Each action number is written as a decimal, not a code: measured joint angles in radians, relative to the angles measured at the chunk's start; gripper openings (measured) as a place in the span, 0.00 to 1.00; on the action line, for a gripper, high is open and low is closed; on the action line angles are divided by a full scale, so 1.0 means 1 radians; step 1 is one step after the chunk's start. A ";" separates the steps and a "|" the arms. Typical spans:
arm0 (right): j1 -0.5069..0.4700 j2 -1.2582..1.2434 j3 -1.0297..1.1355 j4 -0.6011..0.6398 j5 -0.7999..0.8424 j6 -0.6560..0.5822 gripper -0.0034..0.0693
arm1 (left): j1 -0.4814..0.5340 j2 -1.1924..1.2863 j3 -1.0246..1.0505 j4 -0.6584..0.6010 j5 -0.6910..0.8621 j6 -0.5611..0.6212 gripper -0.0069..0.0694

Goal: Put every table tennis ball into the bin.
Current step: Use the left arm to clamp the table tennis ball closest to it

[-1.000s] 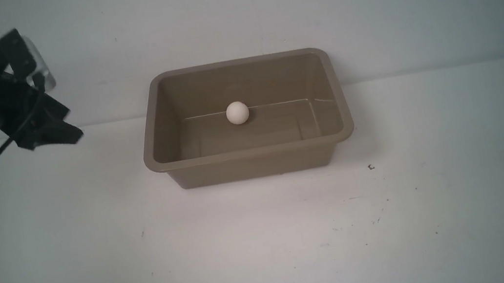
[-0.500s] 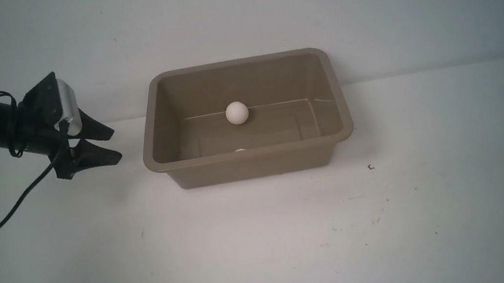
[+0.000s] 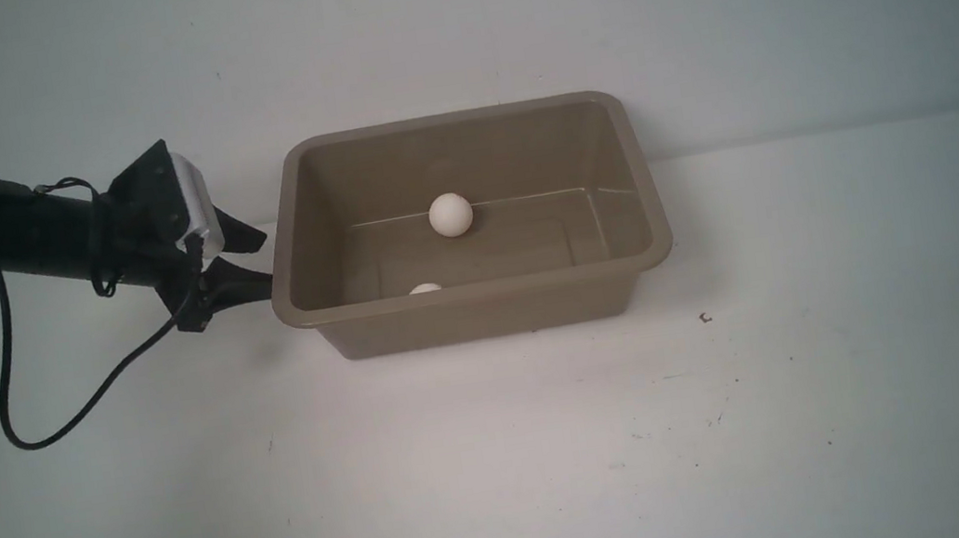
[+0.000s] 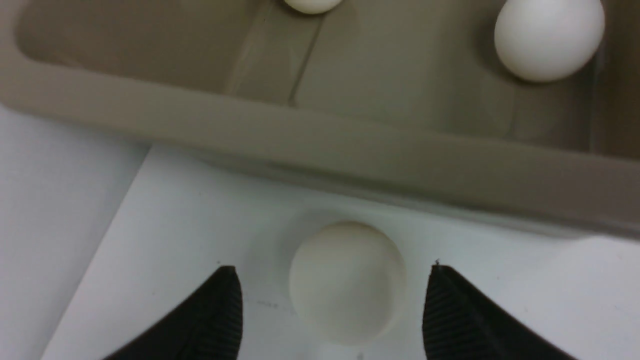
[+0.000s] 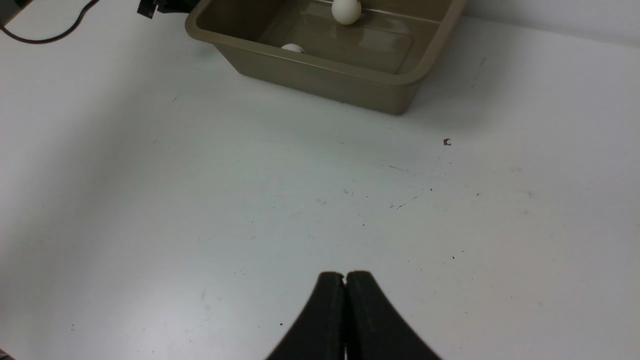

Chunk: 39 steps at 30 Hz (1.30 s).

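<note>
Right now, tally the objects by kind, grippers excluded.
table tennis balls: 3, two inside the bin, one outside it
bin: 1
total: 4

Left arm [image 3: 15,236] reaches in from my left side, stretched out almost level, forearm tipped slightly down toward the wrist. The white wrist camera [image 3: 194,206] sits on top. The left claw [image 3: 261,262] points right and I've got it wide apart, black fingers [image 4: 210,320] well spread, gripping nothing. The right claw [image 5: 345,277] shows only from its own wrist: pressed fully together, tips touching, empty, aimed forward and angled down.
</note>
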 joint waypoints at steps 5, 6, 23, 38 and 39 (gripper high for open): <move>0.000 0.000 0.000 0.012 0.001 0.000 0.03 | -0.020 0.026 -0.001 -0.002 -0.005 0.001 0.66; 0.000 0.000 0.000 0.012 0.001 0.000 0.03 | -0.022 0.033 -0.001 -0.002 -0.008 0.001 0.66; 0.000 0.000 0.000 0.022 0.001 0.000 0.03 | -0.057 0.070 -0.001 -0.062 -0.210 -0.018 0.55; 0.000 0.000 0.000 0.011 -0.018 0.000 0.03 | 0.043 -0.094 0.000 0.042 -0.236 -0.275 0.55; 0.000 0.000 0.000 0.006 -0.019 0.000 0.03 | 0.045 -0.135 0.000 0.040 -0.227 -0.307 0.55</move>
